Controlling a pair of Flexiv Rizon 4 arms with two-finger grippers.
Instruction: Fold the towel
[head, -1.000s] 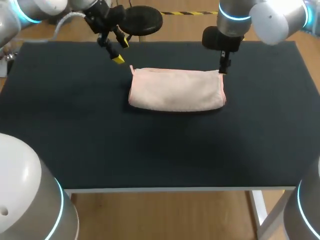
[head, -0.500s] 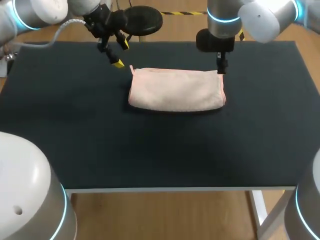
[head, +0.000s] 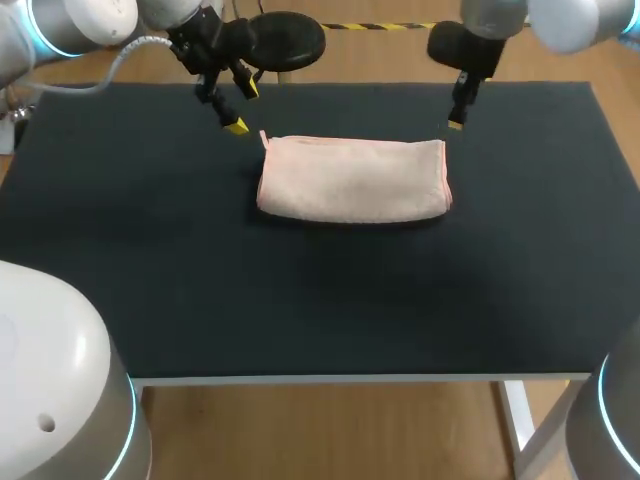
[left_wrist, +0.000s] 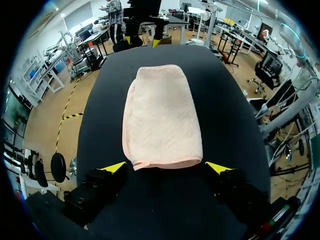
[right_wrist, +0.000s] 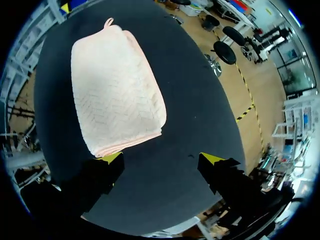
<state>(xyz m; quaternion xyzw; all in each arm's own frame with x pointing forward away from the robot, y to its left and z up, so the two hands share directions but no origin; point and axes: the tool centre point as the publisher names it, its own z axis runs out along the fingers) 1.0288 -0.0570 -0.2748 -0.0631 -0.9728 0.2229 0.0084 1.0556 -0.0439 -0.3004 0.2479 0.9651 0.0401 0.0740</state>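
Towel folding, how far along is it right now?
Done: the towel lies on the table as a compact folded rectangle, with a rounded fold along its front edge. In hand: nothing. The left gripper and right gripper are both open, off the towel near its far corners. Left: possibly one more fold; I cannot tell whether one is wanted.

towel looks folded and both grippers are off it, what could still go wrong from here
1. The left gripper hangs open close to the loop at a corner of the towel; a low sweep could snag the loop and pull the fold apart.
2. The right gripper is open near the towel's far right corner; a low move might drag that corner.
3. The fold looks puffy, so it may loosen.
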